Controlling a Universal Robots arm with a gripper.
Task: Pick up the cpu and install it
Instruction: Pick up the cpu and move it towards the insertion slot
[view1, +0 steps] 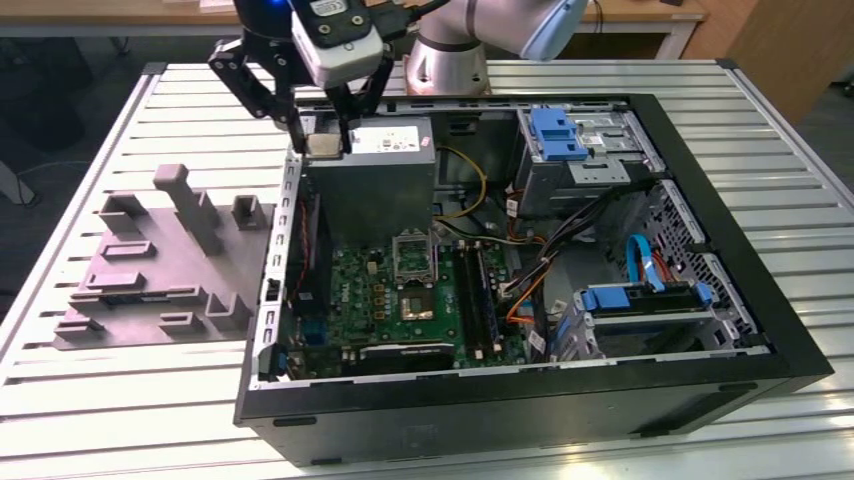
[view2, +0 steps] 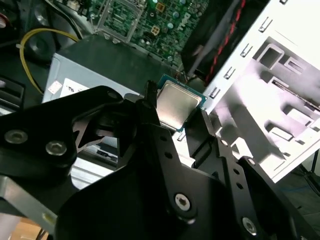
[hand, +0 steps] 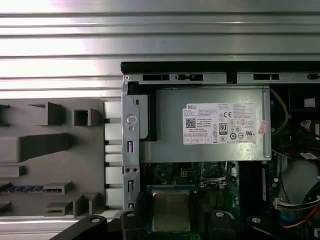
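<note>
While aloft, end effector (view1: 320, 140) (closed) grips cpu (view2: 175, 106)

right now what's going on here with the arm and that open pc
The arm's tool is shut on the cpu, gripping the small chip by its edges. It hangs above the open computer case, close to the grey power supply. The cpu is not yet seated on the green motherboard lower down inside the case.
</note>
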